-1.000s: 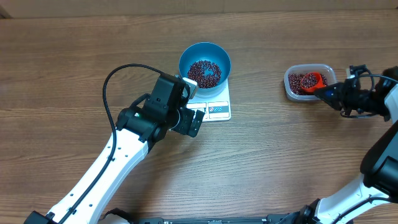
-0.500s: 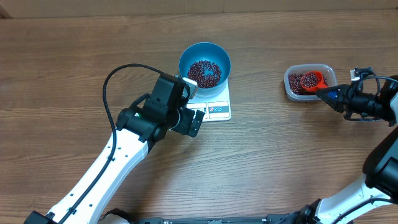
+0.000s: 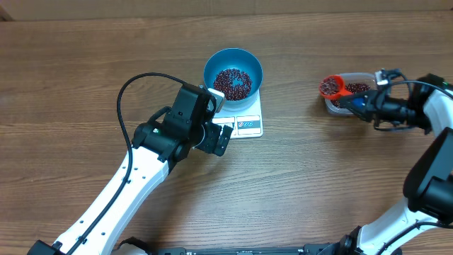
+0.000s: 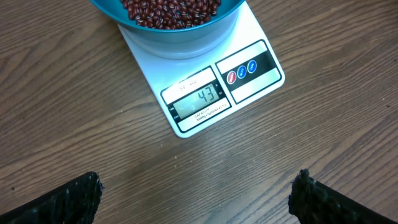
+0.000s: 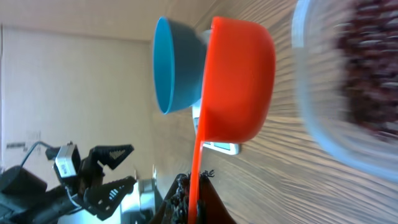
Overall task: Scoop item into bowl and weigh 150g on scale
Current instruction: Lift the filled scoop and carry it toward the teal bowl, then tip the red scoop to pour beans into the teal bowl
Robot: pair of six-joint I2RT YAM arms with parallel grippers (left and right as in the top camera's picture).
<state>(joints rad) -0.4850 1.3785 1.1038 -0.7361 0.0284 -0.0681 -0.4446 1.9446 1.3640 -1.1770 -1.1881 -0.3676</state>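
Note:
The blue bowl (image 3: 233,73) stands on the white scale (image 3: 246,126) and holds a heap of dark red beans (image 3: 232,82). In the left wrist view the scale (image 4: 249,68) shows 43 on its display, with the bowl (image 4: 180,34) at the top edge. My left gripper (image 3: 221,139) hovers open just left of the scale's front; its fingers (image 4: 68,202) have only bare table between them. My right gripper (image 3: 357,104) is shut on the handle of an orange scoop (image 3: 330,86). The scoop is full of beans and hangs over the left edge of the clear tub (image 3: 357,91).
The clear tub (image 5: 348,93) with more beans sits at the right of the wooden table. In the right wrist view the orange scoop (image 5: 239,81) is seen from below, with the blue bowl (image 5: 174,65) beyond it. The left arm's black cable (image 3: 134,88) loops left of the bowl.
My right gripper has lifted the loaded scoop out of the tub and carried it left, toward the bowl. The left arm has not moved.

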